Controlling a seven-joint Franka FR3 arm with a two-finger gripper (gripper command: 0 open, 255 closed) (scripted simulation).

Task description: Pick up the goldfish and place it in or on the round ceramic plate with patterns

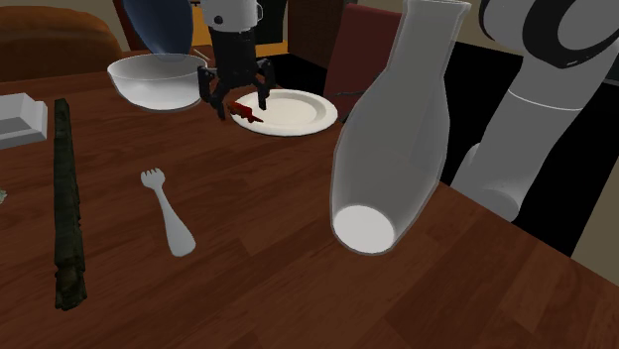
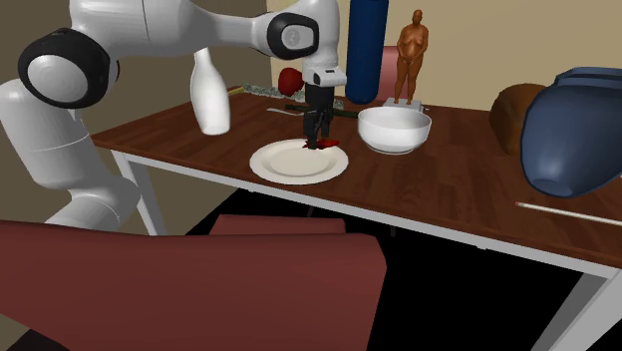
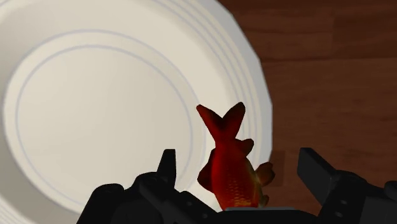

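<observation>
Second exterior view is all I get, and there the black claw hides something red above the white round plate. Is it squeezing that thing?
Observer: No. In the wrist view the fingers of the black claw stand apart, and the red-orange goldfish between them touches neither.
Operator: Is the fish actually over the plate?
Observer: Yes. The wrist view puts it over the ridged rim of the white round plate, inside its outer edge.
Operator: Anything on the table I'm missing?
Observer: The shoulder view shows a white fork lying on the brown wooden table.
</observation>
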